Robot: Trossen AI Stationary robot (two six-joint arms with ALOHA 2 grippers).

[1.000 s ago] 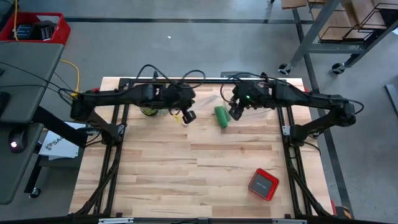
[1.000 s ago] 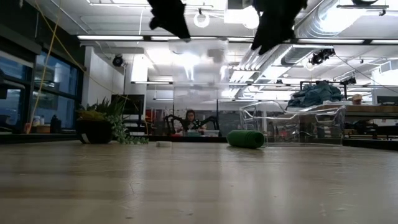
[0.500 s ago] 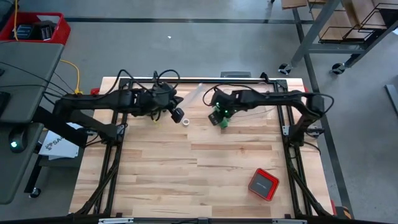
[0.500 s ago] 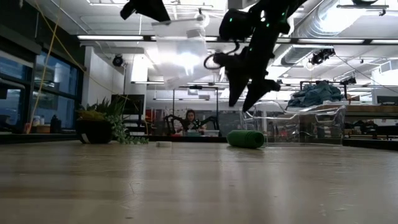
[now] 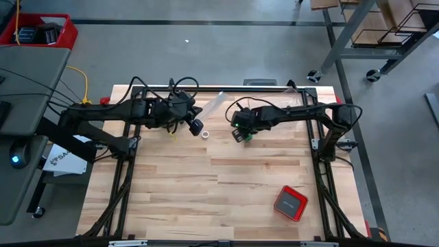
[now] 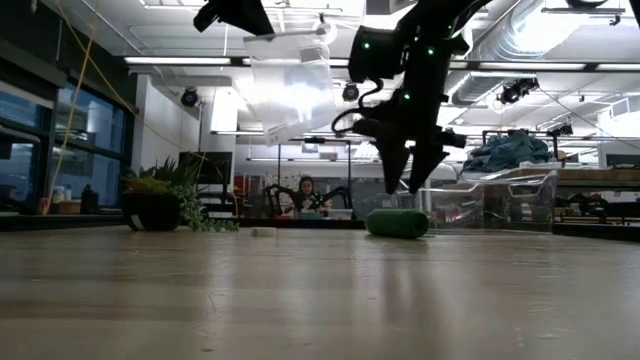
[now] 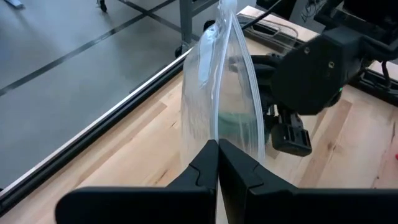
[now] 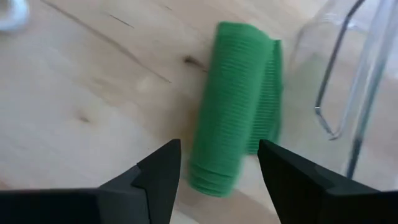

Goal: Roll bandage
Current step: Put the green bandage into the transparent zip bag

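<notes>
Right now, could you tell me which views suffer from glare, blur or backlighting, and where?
Low view: bright ceiling lights backlight the right hand into a silhouette above the green bandage roll. Left wrist view: the clear plastic bag shows pale sheen, blurring what lies behind. Right wrist view: the bandage roll and wood look soft, out of focus.

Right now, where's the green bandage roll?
The bandage lies rolled on the table's far half, right of centre in the high view, directly under the open right hand, with the clear plastic box just beside it.
</notes>
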